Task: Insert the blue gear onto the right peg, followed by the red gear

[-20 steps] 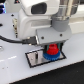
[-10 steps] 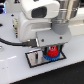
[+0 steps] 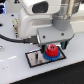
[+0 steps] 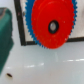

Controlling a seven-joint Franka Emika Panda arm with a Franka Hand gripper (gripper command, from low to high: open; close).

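The white tabletop (image 3: 12,70) fills the lower part of the exterior view, and the white arm (image 3: 37,17) with its grey wrist block (image 3: 52,36) hangs low over the middle of it. A black cable (image 3: 15,37) runs from the exterior view's left edge toward the wrist.

Under the wrist lies the grey plate (image 3: 36,59) with its black rim, flat on the tabletop and set a little askew to the near edge. In the wrist view only a pale corner of the plate (image 4: 75,27) and its black rim show around the gears.

The blue gear (image 3: 51,57) sits flat on the plate at the end nearer the exterior view's right; only its toothed edge shows as a blue ring. In the wrist view the blue gear (image 4: 34,41) peeks out as a fringe of teeth along both sides of the red one.

The red gear (image 3: 50,52) lies on top of the blue gear, centred over it, and covers most of it. In the wrist view the red gear (image 4: 51,22) is a broad toothed disc with a pale grey centre hole ringed dark. The right peg itself cannot be made out beneath the gears.

The gripper (image 3: 50,47) stands directly above the red gear, very close to it; its fingers stand wide open on either side of the gear, clear of it
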